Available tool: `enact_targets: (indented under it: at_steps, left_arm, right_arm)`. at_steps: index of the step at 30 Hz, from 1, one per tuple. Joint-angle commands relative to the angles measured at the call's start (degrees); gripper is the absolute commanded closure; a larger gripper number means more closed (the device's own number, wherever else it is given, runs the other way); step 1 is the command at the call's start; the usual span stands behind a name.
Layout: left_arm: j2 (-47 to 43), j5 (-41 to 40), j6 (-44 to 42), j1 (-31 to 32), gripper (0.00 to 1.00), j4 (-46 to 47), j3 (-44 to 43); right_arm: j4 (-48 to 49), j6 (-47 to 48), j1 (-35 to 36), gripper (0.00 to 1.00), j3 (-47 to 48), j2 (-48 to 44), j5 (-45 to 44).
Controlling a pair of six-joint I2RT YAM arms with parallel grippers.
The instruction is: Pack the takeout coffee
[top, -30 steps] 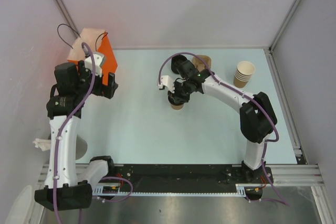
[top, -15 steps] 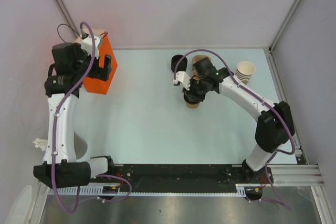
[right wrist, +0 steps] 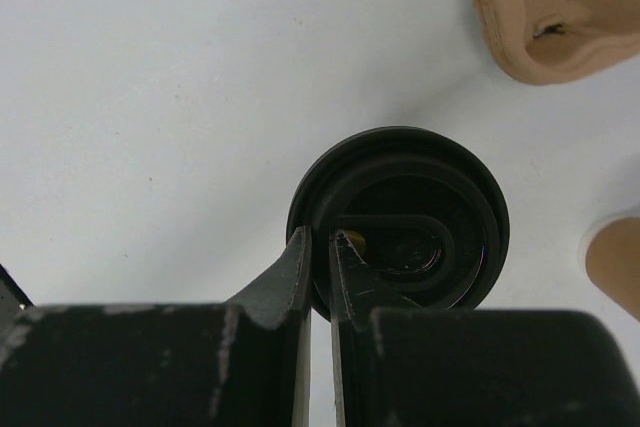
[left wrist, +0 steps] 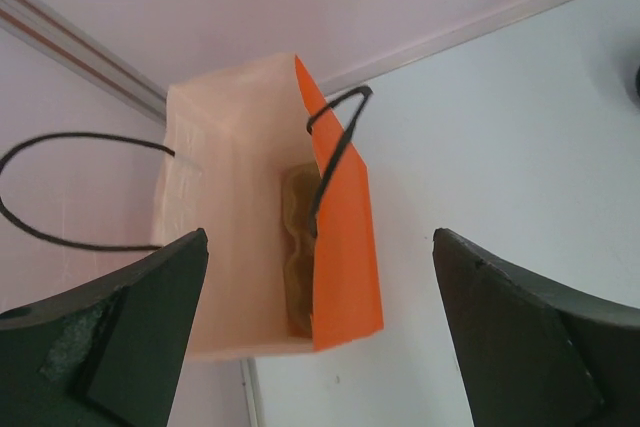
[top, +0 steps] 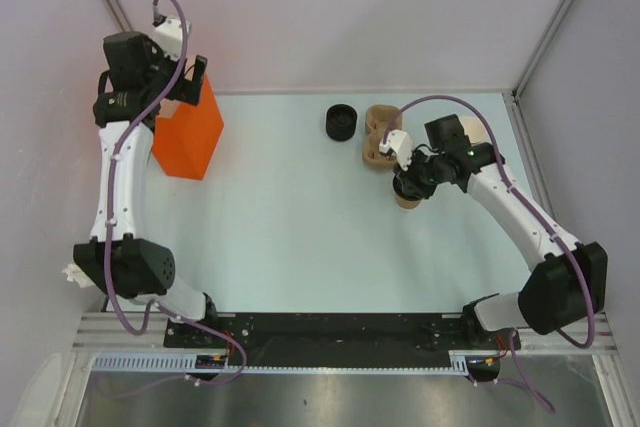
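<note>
Lidded cup [top: 407, 199] is pinched at its lid [right wrist: 430, 197] rim by right tool [right wrist: 318, 265], approx 5 o'clock of carrier [top: 378, 135] on worktop [top: 290, 217]. Over bag [left wrist: 350, 277], left tool [left wrist: 320, 242] is spread wide. Cup should be carried upright, slowly; rim grip looks thin.

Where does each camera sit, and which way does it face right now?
Top external: above and behind the bases, looking down on the table; both arms show.
Left wrist: over the orange bag, looking into it; open left gripper frames it.
Right wrist: looking down on the lidded cup; right gripper pinches its rim.
Top and right wrist share the carrier.
</note>
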State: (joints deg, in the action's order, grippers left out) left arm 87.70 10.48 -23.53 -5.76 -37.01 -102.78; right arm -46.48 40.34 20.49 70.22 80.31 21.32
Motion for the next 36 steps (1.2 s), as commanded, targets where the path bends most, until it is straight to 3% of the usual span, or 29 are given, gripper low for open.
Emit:
enact_targets:
  at_steps: [1,5,12,15,21,26,36]
  left_arm:
    - [4.93,-1.08,-2.4,-0.31,0.03,1.6,-7.33]
    - [9.67,-0.46,-3.36,-0.22,0.12,1.33,-10.94]
    - [15.39,1.74,-5.12,-0.13,0.36,0.37,-16.83]
    - [16.71,2.44,-5.74,0.22,0.59,-0.25,-18.68]
    - [15.92,3.75,-7.4,2.5,0.89,-2.27,-18.6]
    - [12.94,3.15,-8.9,5.32,1.0,-3.59,-15.26]
    - [7.67,3.14,-8.55,18.31,1.0,-8.15,-12.88]
  right_arm:
    - [-1.07,-1.84,-2.38,1.0,-2.18,-6.12,0.21]
    - [-0.28,-3.77,-3.79,1.0,-4.73,-9.73,1.44]
    - [1.39,-4.56,-5.98,1.0,-8.34,-12.99,2.41]
    - [1.74,-4.39,-6.78,1.0,-8.69,-12.99,2.5]
    - [2.09,-3.6,-7.74,1.0,-10.01,-12.99,2.5]
    - [2.01,-2.72,-9.41,1.0,-10.98,-11.06,2.06]
    - [2.18,-1.75,-12.05,1.0,-12.12,-7.28,2.67]
